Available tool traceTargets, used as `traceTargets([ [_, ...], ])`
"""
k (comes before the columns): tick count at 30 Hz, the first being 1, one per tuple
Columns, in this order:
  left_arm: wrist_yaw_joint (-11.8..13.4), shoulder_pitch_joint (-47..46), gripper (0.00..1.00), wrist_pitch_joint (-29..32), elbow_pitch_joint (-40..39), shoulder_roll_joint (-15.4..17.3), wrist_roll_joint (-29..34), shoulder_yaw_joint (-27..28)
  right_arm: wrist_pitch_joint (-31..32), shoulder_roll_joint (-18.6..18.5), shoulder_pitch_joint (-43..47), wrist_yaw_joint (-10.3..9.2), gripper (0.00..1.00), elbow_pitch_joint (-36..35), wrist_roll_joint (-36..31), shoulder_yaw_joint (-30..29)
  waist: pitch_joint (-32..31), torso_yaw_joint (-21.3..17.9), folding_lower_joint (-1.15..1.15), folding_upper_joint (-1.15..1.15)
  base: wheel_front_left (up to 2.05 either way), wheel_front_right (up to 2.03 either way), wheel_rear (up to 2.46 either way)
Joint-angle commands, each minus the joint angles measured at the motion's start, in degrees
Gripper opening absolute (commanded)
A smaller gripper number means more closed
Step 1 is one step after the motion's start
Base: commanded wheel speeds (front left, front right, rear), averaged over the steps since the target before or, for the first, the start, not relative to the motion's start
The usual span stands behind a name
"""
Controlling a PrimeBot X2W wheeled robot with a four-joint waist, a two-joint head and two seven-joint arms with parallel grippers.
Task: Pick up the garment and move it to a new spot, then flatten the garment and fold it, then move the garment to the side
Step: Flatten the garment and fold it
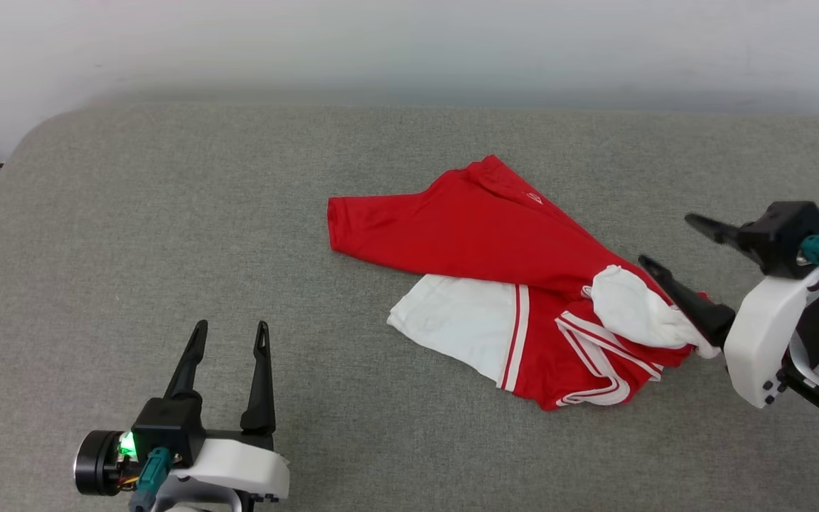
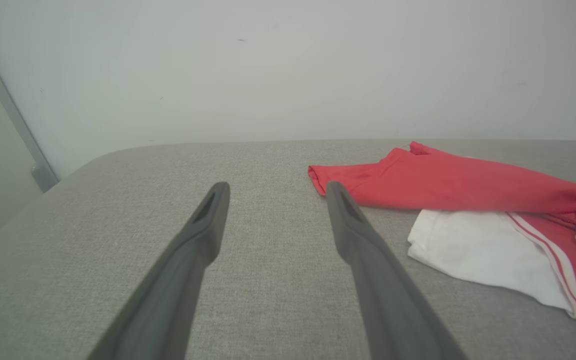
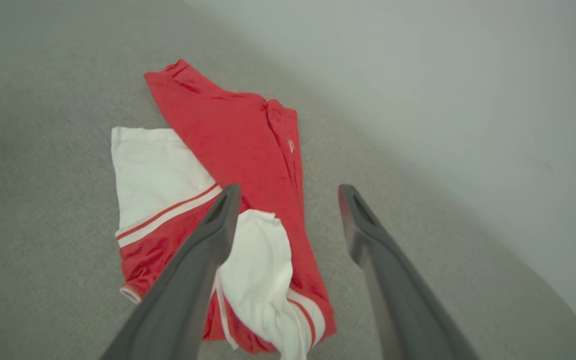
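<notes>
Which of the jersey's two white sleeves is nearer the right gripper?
The bunched sleeve, beside the right gripper; the flat sleeve lies farther toward the robot's left.

garment [image 1: 495, 249] | red, white sleeves, striped trim | crumpled, loosely folded over itself, kinda messy | lying flat-ish, center-right of head view, on grey fabric surface [image 1: 168, 235]

A: The shirt [image 1: 466, 235] looks like smooth knit cloth, with a faint sheen on the red.
B: The table cover [image 1: 168, 249] is coarser woven fabric, matt. The fingers [image 2: 203, 235] look like dull dark plastic.
</notes>
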Motion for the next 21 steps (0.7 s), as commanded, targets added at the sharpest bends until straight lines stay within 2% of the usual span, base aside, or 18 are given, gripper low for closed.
traceTargets([
  [1, 0.1, -0.9, 1.0, -0.2, -0.1, -0.1, -0.1, -0.2, 3.2, -1.7, -1.6, -0.06, 1.0, -0.9, 2.0, 2.0, 0.6, 0.4, -0.01, 0.0, 0.0, 0.0, 0.0],
  [6, 0.2, -2.1, 1.0, -0.2, -0.2, -0.1, -0.4, -0.7, 13.4, -6.2, -4.4, -0.06, 1.0, -2.4, 7.1, 8.6, 2.4, 1.3, -0.01, 0.0, 0.0, 0.0, 0.0],
  [10, 0.4, -3.2, 1.0, -0.2, -0.2, -0.1, -1.1, -1.7, 18.8, -7.6, -6.2, -0.06, 1.0, -1.0, 9.1, 13.0, 4.5, 2.6, -0.01, 0.0, 0.0, 0.0, 0.0],
  [14, 1.1, -4.5, 1.0, -0.2, -0.3, -0.2, -2.2, -2.9, 19.9, -7.5, -7.7, -0.06, 1.0, 2.7, 9.6, 16.6, 6.9, 4.1, -0.01, 0.0, 0.0, 0.0, 0.0],
  [21, 1.7, -6.2, 1.0, -0.2, 0.3, -0.2, -3.2, -4.2, 15.7, -6.4, -10.1, -0.07, 1.0, 11.2, 8.3, 22.6, 9.4, 5.9, -0.01, 0.0, 0.0, 0.0, 0.0],
])
